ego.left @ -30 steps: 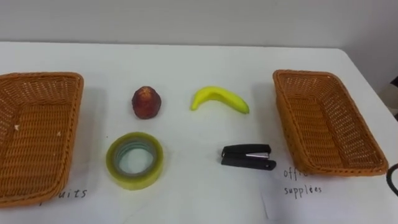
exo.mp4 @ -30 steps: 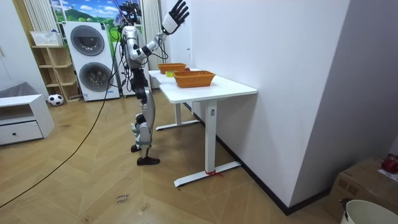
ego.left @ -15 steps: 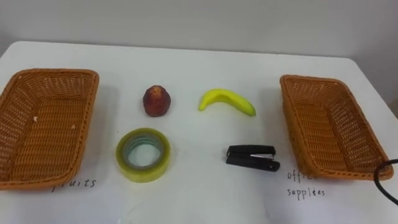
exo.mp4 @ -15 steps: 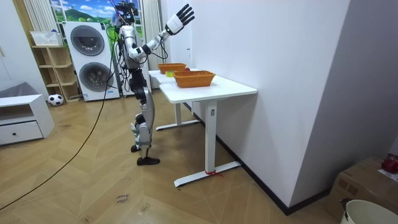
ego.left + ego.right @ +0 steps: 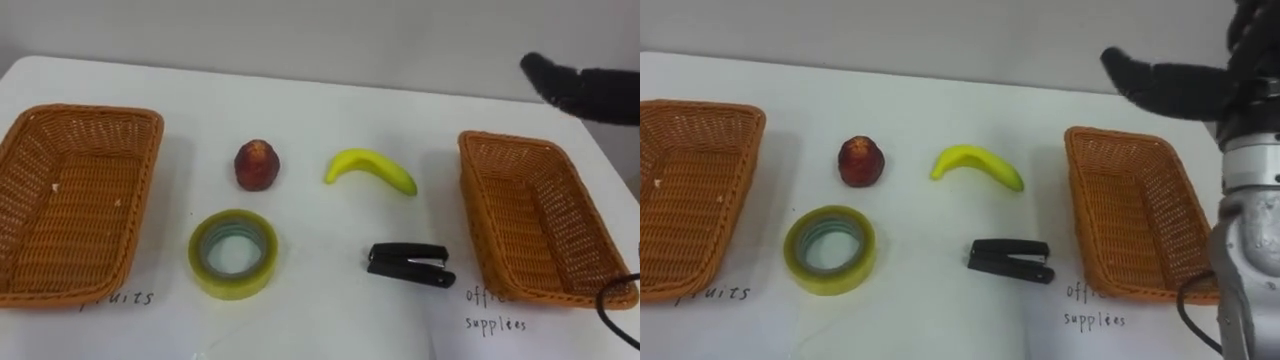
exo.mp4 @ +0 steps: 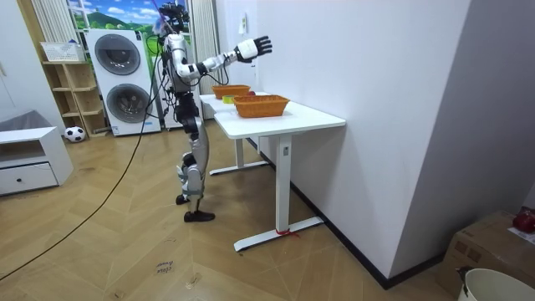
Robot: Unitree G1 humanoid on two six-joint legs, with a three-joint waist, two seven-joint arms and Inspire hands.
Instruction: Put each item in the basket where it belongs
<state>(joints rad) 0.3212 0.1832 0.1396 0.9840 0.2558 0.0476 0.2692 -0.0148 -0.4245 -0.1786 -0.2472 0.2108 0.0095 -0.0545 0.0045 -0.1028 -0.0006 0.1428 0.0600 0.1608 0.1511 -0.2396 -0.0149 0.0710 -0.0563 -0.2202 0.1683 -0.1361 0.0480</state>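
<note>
Done: nothing sorted yet; left basket [image 5: 80, 195] and right basket [image 5: 530, 225] are both empty.
Left for you: red fruit [image 5: 257, 165], banana [image 5: 370, 171], tape roll [image 5: 234, 254] and stapler [image 5: 410, 265], all on the surface [image 5: 300, 100] between the baskets.
Right hand [image 5: 1170, 85]: in the air beyond the right basket, fingers straight, holding nothing.

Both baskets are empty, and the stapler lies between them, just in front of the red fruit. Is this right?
Not quite: the left eye view shows the stapler in front of the banana, not the red fruit. The left basket and right basket are empty, the stapler between them.
</note>
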